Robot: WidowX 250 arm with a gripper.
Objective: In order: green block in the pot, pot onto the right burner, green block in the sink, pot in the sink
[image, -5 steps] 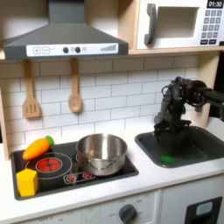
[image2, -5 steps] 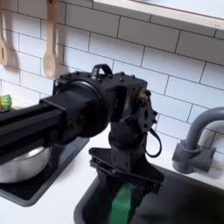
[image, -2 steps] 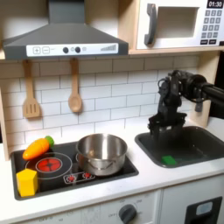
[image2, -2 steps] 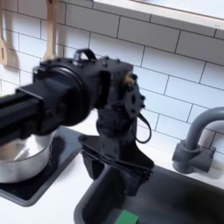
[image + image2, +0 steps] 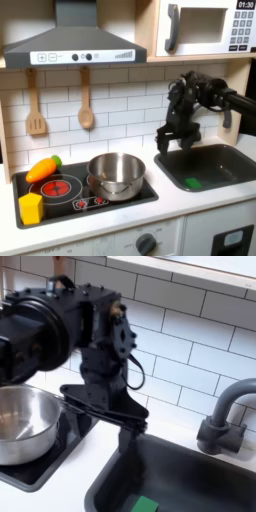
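The green block [image 5: 191, 182] lies on the floor of the dark sink [image 5: 228, 160], near its front left corner; in the second exterior view the green block [image 5: 145, 504] shows at the bottom edge inside the sink [image 5: 200, 471]. My gripper [image 5: 171, 143] hangs open and empty above the counter at the sink's left rim, between pot and sink. In the second exterior view the gripper [image 5: 100, 428] stands over the strip between cooktop and basin. The shiny pot [image 5: 116, 174] sits on the cooktop's right half and covers the right burner; the pot [image 5: 24, 422] is empty.
A red burner ring [image 5: 58, 187] glows left of the pot, with an orange carrot [image 5: 43, 168] behind it and a yellow block [image 5: 31, 207] in front. Two wooden utensils [image 5: 85, 100] hang on the tile wall. A dark faucet [image 5: 225, 416] stands behind the sink.
The arm has risen out of the sink and swung toward the pot, to the left in both exterior views. The green block stays behind on the sink floor.
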